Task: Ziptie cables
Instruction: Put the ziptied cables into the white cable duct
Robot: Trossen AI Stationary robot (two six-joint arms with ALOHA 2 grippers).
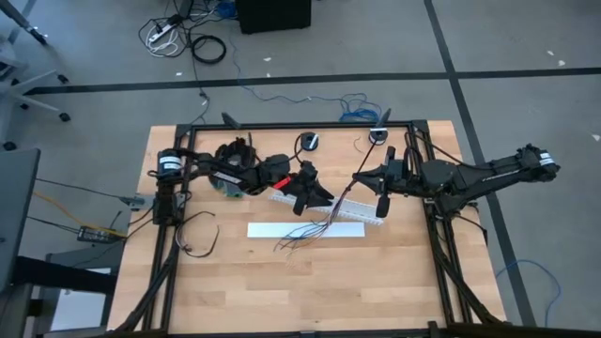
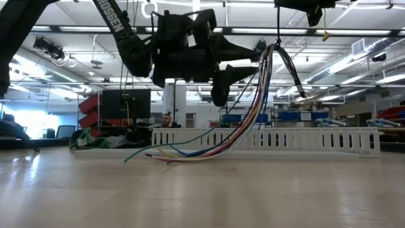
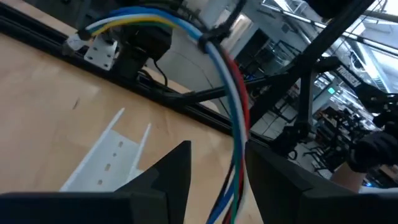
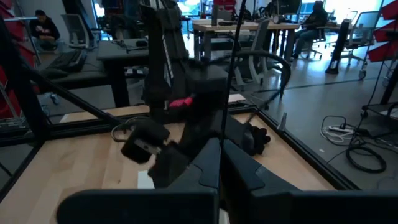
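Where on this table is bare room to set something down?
Bare wood spans the table's near half, below the flat white strip. Crowded: the middle, around the cables, slotted duct and both arms.

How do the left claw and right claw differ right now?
The left claw stands part open with the cables just beyond its fingertips; the right claw is shut on the cables' upper end. In the high view the left claw sits mid-table, the right claw further right. Only the right claw holds the bundle above the table.
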